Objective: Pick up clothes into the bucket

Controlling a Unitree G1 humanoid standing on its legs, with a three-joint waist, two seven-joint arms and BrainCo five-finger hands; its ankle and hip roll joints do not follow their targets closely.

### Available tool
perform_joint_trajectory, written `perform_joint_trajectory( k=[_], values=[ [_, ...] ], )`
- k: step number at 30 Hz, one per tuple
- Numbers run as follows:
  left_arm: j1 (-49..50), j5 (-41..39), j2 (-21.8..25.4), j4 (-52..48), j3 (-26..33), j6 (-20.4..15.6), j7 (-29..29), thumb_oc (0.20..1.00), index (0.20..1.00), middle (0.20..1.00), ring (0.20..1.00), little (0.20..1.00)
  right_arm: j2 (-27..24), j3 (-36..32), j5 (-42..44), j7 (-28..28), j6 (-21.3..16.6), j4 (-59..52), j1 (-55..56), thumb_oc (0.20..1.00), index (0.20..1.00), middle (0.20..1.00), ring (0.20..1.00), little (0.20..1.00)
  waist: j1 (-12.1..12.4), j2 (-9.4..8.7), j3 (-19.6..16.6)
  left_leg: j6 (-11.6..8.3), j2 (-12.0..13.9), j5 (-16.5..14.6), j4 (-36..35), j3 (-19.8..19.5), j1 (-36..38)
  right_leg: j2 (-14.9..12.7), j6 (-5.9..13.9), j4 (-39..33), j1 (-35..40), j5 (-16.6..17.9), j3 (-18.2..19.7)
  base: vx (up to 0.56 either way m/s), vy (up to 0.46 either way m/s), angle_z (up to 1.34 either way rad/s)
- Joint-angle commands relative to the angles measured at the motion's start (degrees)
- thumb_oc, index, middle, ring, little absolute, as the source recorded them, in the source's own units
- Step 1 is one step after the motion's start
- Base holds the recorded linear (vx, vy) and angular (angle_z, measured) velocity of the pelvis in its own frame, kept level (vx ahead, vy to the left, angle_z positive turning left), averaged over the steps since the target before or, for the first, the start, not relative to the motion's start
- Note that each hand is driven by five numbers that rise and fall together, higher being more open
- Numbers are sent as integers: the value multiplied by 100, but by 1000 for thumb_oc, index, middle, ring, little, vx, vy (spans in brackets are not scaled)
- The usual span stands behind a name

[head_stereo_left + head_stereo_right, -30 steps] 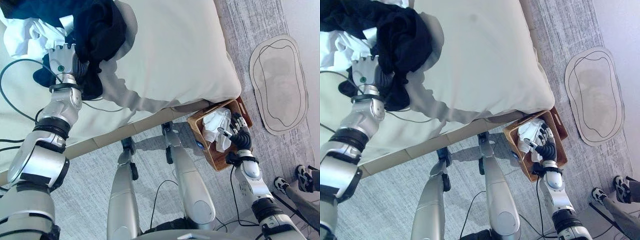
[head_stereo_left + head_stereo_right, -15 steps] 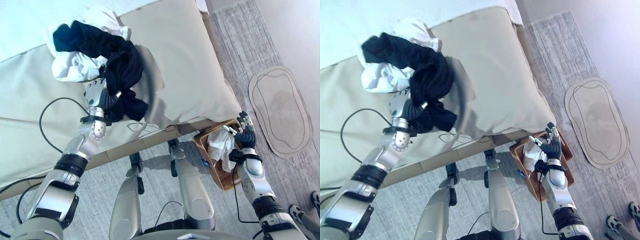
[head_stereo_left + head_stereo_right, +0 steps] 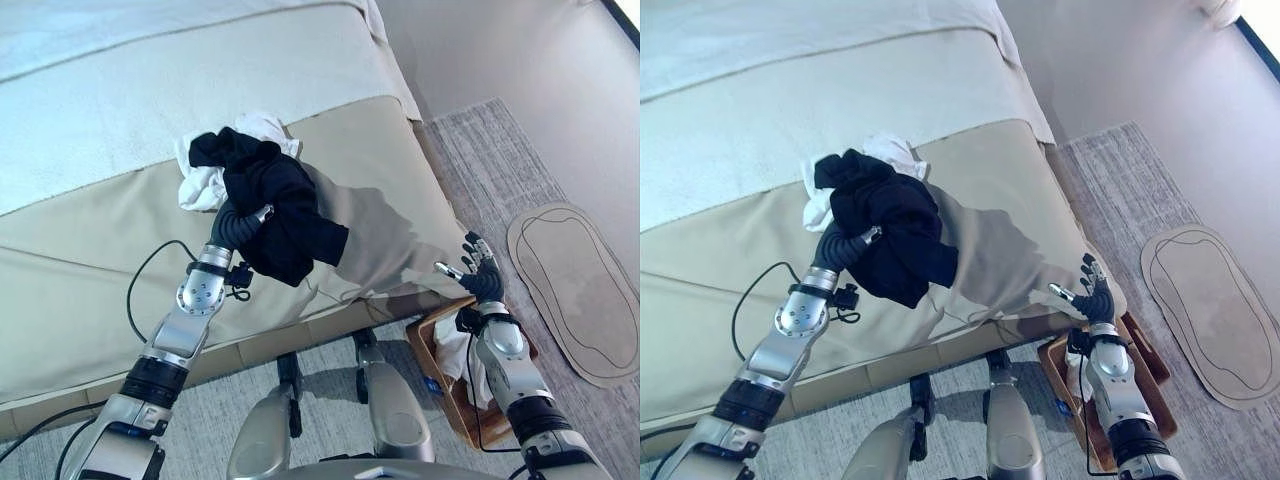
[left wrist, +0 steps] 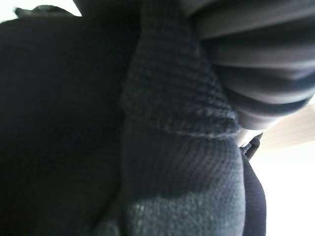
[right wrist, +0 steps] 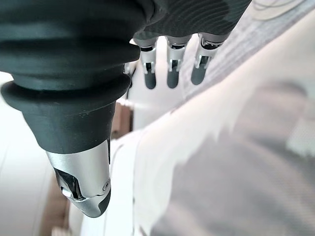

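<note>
left eye view: left hand (image 3: 238, 222) lifting black cloth (image 3: 285, 215) off bed (image 3: 90, 130) — fingers hidden, grip unclear
right hand (image 3: 478, 276): hovering over basket (image 3: 452, 392) — fingers spread

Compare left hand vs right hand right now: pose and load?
The left hand is buried in the black garment lifted over the bed, its fingers hidden by cloth; the right hand is bare, with fingers straight and spread. The left hand is over the mattress; the right hand is off the bed's corner, above the wicker basket, holding nothing. Both have dark ribbed covers.
</note>
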Motion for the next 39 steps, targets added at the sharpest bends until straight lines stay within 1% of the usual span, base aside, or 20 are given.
perform_joint_trajectory(
  k=[1,3,5,6,8,10,14,17,22,26,27,29,30,31,35,39],
  values=[
    [-118,-899,-41,-732,-59,-526,-525,200,200,200,200,200,-359,338,-568,107,-94,-284,-164,1000,1000,1000,1000,1000,-3,13,-794,289,-148,-500,331,-125,49,-398,543,148,-18,61,28,60,32,-5],
    [-139,-1158,62,-1008,-100,-494,-726,200,200,200,200,200,-446,463,-807,201,-62,-408,-169,1000,1000,1000,1000,1000,16,4,-908,312,-151,-511,267,-111,189,-393,557,122,107,54,35,60,21,-5],
    [-333,-1570,120,-1162,-344,-440,-955,200,200,200,200,200,-666,816,-1379,257,-49,-545,-393,1000,1000,1000,1000,1000,43,3,-1089,331,-157,-523,221,-94,342,-397,574,98,241,38,57,67,25,-3],
    [-336,-1575,120,-1158,-342,-441,-959,200,200,200,200,200,-665,819,-1382,254,-52,-539,-397,1000,1000,1000,1000,1000,44,4,-1083,331,-156,-521,214,-93,353,-396,575,95,249,38,58,63,18,-6],
    [-515,-1894,158,-1223,-578,-357,-1138,200,200,200,200,200,-751,1062,-1593,322,-25,-695,-565,1000,1000,1000,1000,1000,46,4,-1194,335,-151,-519,145,-76,467,-391,584,74,339,30,67,52,9,-6],
    [-668,-2244,148,-1227,-806,-270,-1250,200,200,200,200,200,-737,1328,-1766,383,-15,-785,-728,1000,1000,1000,1000,1000,50,-4,-1293,341,-151,-513,116,-69,548,-382,584,59,428,24,83,57,3,-5],
    [-858,-2771,32,-1238,-1132,-115,-1301,200,200,200,200,200,-542,1801,-1731,627,-13,-1154,-944,1000,1000,1000,1000,1000,68,3,-1481,334,-119,-482,-28,-67,751,-375,592,-3,599,5,73,56,4,-8],
    [-922,-2957,-37,-1264,-1252,-57,-1311,200,200,200,200,200,-434,1917,-1640,665,-2,-1166,-994,1000,1000,1000,1000,1000,77,5,-1531,332,-115,-477,-56,-66,804,-385,590,-19,664,-1,56,31,3,-2],
    [-1125,-3548,-273,-1427,-1674,127,-1318,200,200,200,200,200,-102,2321,-1324,796,68,-1294,-1174,1000,1000,1000,1000,1000,92,11,-1606,337,-136,-475,-62,-98,869,-417,597,-37,760,0,35,6,3,0],
    [-1277,-3589,-334,-1462,-1880,170,-1293,200,200,200,200,200,-36,2520,-1206,890,91,-1351,-1266,1000,1000,1000,1000,1000,106,5,-1636,338,-157,-483,-56,-110,887,-433,603,-49,796,-1,28,0,0,0],
    [-1370,-3671,-458,-1460,-2007,219,-1294,200,200,200,200,200,27,2701,-1026,1026,115,-1433,-1331,1000,1000,1000,1000,1000,117,-1,-1649,337,-162,-482,-50,-116,888,-440,609,-53,807,-5,24,0,0,0],
    [-1442,-3701,-536,-1453,-2081,225,-1284,200,200,200,200,200,54,2814,-881,1108,117,-1473,-1377,1000,1000,1000,1000,1000,129,-12,-1668,337,-170,-488,-36,-114,890,-449,615,-57,816,-1,23,0,0,0],
    [-1468,-3747,-584,-1445,-2119,229,-1302,200,200,200,200,200,85,2888,-730,1209,114,-1481,-1385,611,611,611,611,611,138,-19,-1678,336,-173,-491,-27,-114,886,-461,620,-60,828,-4,13,0,0,0],
    [-1504,-3775,-639,-1409,-2161,236,-1307,200,200,200,200,200,93,2953,-658,1259,108,-1460,-1411,200,200,200,200,200,145,-22,-1686,338,-176,-493,-21,-117,889,-465,621,-58,838,-5,11,0,0,0],
    [-1605,-3748,-618,-1341,-2153,223,-1293,200,200,200,200,200,18,3047,-594,1371,139,-1418,-1349,200,200,200,200,200,154,-44,-1732,336,-183,-497,-19,-129,898,-479,630,-68,871,-9,-2,0,0,0],
    [-1535,-3751,-506,-1353,-1977,180,-1245,200,200,200,200,200,-84,2798,-417,1301,174,-1337,-1020,200,200,200,200,200,149,-57,-1772,332,-185,-509,-9,-123,912,-497,637,-76,907,-18,-21,5,3,2]
  ],
)
